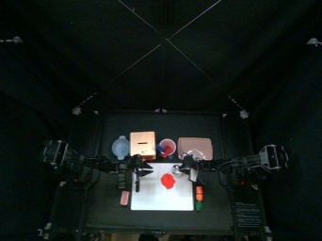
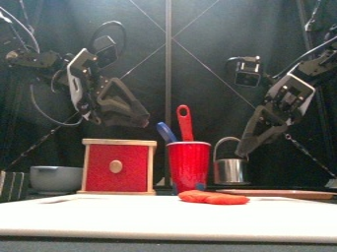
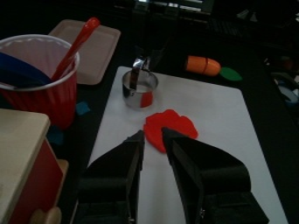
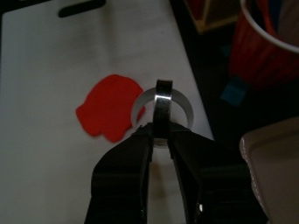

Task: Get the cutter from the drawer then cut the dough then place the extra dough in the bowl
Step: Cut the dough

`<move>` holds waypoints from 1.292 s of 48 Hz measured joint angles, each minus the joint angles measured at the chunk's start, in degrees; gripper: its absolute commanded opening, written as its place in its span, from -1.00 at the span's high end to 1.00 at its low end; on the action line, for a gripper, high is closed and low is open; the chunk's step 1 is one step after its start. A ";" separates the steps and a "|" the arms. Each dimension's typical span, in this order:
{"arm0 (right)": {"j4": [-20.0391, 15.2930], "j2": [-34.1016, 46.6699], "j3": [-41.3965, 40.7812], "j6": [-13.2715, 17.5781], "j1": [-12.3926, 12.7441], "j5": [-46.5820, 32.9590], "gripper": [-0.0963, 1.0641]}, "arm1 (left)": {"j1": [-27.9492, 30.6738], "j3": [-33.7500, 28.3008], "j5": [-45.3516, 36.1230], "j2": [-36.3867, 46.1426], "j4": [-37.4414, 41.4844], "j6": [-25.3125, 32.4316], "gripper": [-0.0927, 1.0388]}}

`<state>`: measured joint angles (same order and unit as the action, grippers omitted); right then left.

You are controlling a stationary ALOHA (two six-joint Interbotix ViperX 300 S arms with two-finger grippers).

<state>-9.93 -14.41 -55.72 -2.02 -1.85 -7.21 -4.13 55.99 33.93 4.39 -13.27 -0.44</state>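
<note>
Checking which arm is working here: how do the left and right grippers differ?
The left gripper is open and empty; the right gripper is shut on the cutter. The left hangs higher; the right reaches lower. Both are near the dough, above the board.

Seen from above, the black left arm (image 1: 94, 172) comes in from 9 o'clock and the black right arm (image 1: 234, 168) from 3 o'clock. Their 2 wrists sit close together near the middle. From the front, the left gripper (image 3: 153, 140) hangs high and slants down toward 4 o'clock, its 2 black jaws parted by a narrow gap and holding nothing. The right gripper (image 4: 162, 124) is lower and slopes down toward 7 o'clock, its jaws pinched on the round metal cutter with a flat band handle (image 4: 163, 85).
</note>
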 measured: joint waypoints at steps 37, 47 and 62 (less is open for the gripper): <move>2.11 9.58 6.59 -0.09 -3.96 2.46 -0.18 | -0.88 0.00 0.00 -0.35 0.00 0.18 -0.35; 2.20 11.07 6.68 -0.26 -3.43 2.02 -0.19 | -0.88 0.00 0.00 -0.70 0.00 0.18 -0.35; 2.20 11.87 6.86 -0.35 -3.43 1.85 -0.36 | -0.88 0.09 0.00 -0.70 0.00 0.18 -0.35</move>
<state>-7.73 -2.55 -48.87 -2.37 -5.27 -5.36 -5.01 56.07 33.93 3.69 -13.27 -0.26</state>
